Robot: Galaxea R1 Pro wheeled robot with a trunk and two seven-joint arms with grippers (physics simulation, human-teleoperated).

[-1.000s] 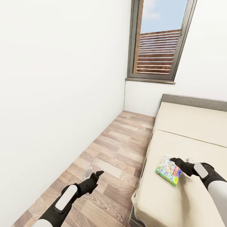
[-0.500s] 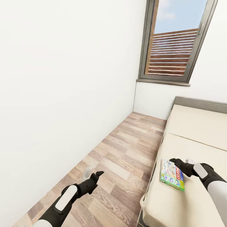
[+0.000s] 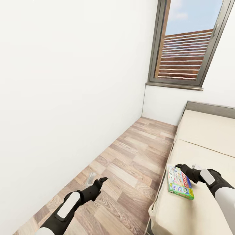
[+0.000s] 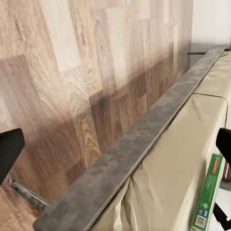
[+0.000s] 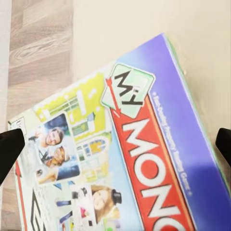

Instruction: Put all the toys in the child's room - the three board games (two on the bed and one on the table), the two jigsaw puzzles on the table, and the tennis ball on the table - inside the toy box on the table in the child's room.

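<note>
The task looks barely begun: a Monopoly board game [image 3: 179,182] is held over the bed [image 3: 209,143] at its near left edge, the right gripper [image 3: 180,167] spread wide around it, the left gripper [image 3: 98,180] open and empty above the floor [image 3: 130,156].

Both arms reach forward and low, the left gripper [image 3: 97,180] with its fingers parted over nothing, the right gripper [image 3: 182,168] spread wide, wrist bent inward.
</note>
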